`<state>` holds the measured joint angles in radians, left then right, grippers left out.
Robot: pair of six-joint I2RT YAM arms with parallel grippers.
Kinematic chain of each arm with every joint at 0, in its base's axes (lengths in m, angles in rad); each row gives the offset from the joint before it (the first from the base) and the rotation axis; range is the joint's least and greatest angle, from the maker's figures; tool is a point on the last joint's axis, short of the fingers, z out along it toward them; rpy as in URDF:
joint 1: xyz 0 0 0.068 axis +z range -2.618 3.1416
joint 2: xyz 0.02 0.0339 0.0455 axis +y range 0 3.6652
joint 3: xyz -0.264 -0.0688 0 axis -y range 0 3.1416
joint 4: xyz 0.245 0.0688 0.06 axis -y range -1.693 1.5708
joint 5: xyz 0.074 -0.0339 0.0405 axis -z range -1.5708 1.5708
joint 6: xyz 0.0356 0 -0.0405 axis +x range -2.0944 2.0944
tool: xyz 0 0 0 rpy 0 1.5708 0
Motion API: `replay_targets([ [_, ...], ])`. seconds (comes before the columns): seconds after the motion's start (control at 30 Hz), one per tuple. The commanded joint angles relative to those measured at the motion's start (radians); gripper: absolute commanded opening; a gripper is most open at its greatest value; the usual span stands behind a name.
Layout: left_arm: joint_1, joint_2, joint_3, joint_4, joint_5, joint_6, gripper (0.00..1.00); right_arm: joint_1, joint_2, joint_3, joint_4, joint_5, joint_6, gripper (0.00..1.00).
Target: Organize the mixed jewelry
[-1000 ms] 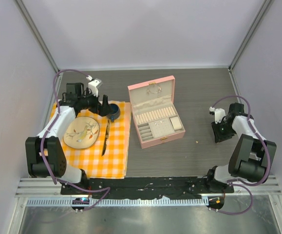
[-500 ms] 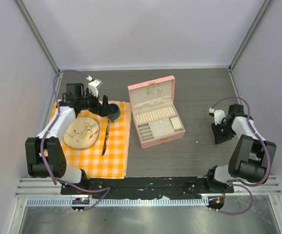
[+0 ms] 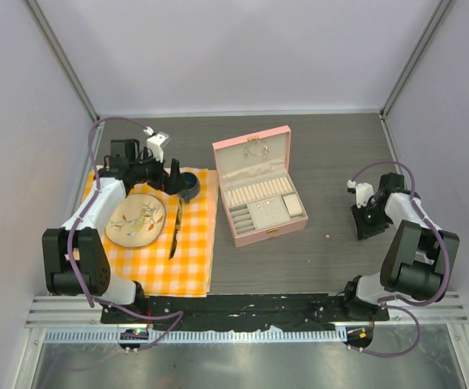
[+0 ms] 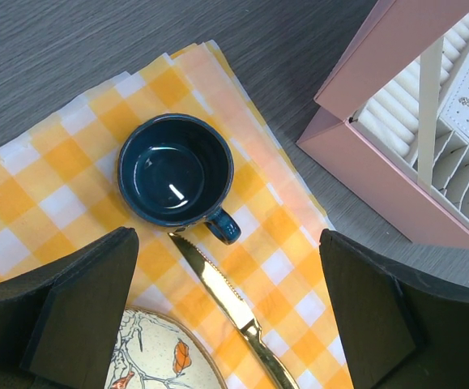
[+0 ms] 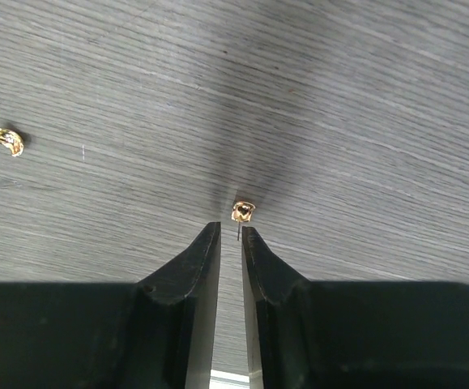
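We see the right gripper [image 5: 231, 228] low over the grey table [image 5: 364, 97], its fingers [image 5: 193, 267] a narrow slit apart with the post of a tiny gold stud earring [image 5: 243, 211] at their tips, a second gold earring [image 5: 8, 141] well apart, while the left gripper [image 4: 228, 239] gapes wide above the dark blue cup [image 4: 175, 170].

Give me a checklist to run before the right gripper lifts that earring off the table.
1. Earring post between the right gripper fingers: ok.
2. Firm grip on it: cannot tell; a slim gap shows.
3. Jewelry box lid open: ok.
4. Left gripper open above the cup, away from the box: ok.
5. Second earring lies apart, out of the way: ok.
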<state>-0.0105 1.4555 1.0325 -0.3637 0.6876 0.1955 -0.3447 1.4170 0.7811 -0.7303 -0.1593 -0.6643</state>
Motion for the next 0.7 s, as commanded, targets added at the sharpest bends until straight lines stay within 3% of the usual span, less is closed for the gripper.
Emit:
replay_targets([
  [0.0,0.007,-0.024,-0.006,0.042,-0.002,0.012,1.00,-0.005,0.016,0.007,0.029,0.001,-0.001,0.22],
  [0.23,0.007,-0.018,-0.006,0.042,-0.013,0.016,1.00,-0.007,0.036,0.020,0.034,-0.003,0.008,0.18],
  [0.67,0.006,-0.011,-0.009,0.052,-0.011,0.016,1.00,-0.005,0.048,0.040,0.037,-0.013,0.019,0.01],
])
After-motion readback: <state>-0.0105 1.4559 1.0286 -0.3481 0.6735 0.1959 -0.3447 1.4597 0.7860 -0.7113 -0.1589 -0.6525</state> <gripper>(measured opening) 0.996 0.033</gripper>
